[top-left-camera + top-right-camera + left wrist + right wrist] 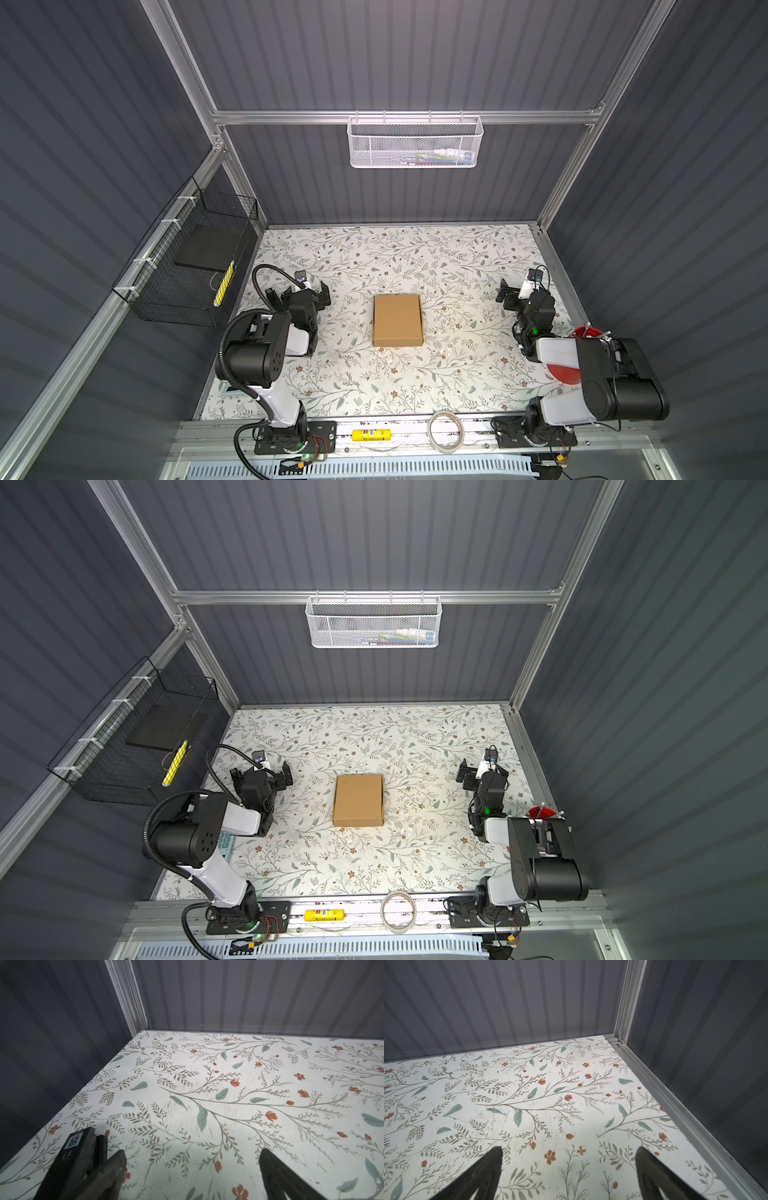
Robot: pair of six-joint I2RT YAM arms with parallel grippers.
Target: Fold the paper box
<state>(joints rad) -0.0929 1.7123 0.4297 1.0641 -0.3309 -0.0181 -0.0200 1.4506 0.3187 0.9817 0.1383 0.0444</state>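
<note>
Clear tape ring [446,430] rests on the metal rail [409,433]. Squarish brown cardboard paper box [397,320] lies centred, farther off. Left gripper [192,1154] and right gripper [569,1149] gape wide, empty.

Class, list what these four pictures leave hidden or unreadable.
1. Box: inside hidden by its own top in both top views; absent from both wrist views.
2. White basket: contents blurred behind mesh in both top views.
3. Red object: mostly covered by the right arm.
4. Left claw, right claw: bases cut off by the wrist pictures' edges.
</note>
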